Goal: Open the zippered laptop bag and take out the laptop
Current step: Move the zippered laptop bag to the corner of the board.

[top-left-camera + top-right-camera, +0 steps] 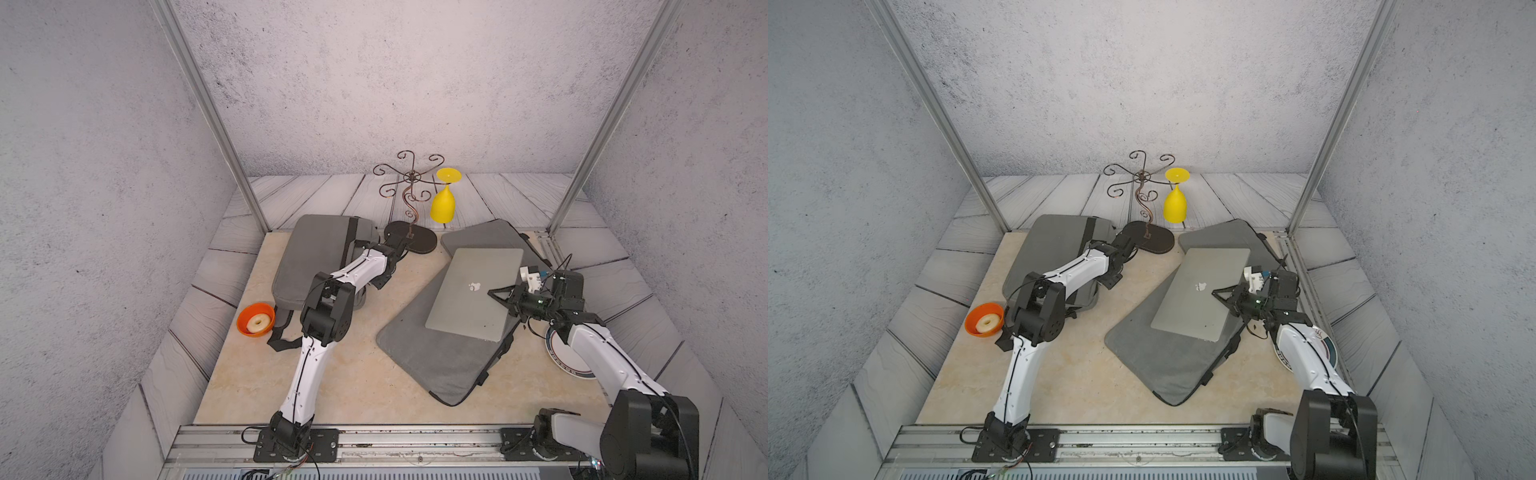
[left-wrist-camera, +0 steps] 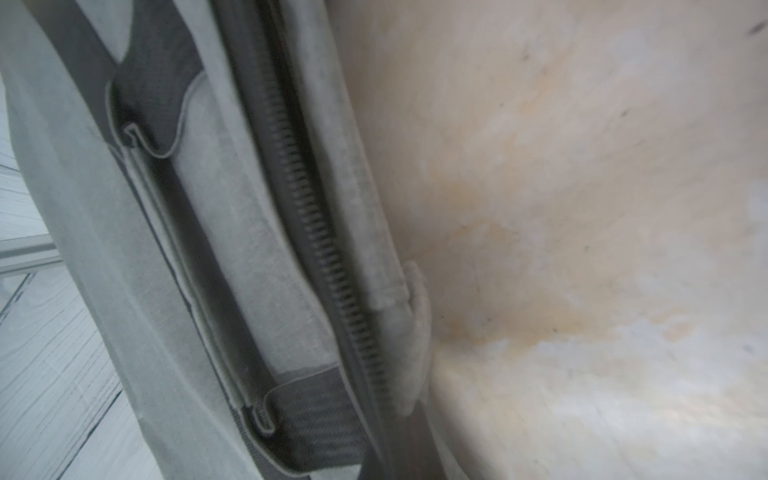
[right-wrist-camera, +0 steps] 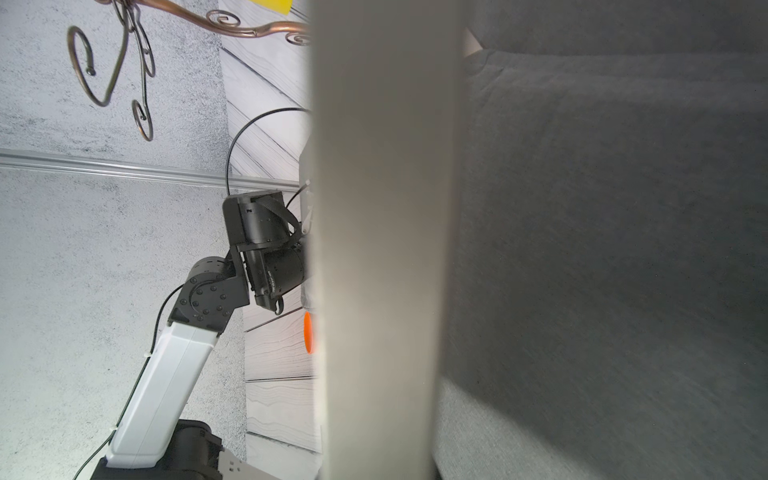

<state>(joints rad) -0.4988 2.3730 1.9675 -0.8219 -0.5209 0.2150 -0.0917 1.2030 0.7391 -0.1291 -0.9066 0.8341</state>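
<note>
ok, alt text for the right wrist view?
A silver laptop, blurred and close, splits the frame, grey laptop bag on one side. On the other: the left arm, a copper wire stand and a sliver of orange bowl.

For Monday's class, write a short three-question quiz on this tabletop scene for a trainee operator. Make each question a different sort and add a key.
1. Multiple choice: what does the right claw grip? A) the silver laptop B) the orange bowl C) the yellow glass
2. True or false: the orange bowl is empty.
3. Short answer: which way up is the yellow glass beside the wire rack?

Key
1. A
2. False: a pale ring lies in it.
3. Upside down, foot on top.
</note>
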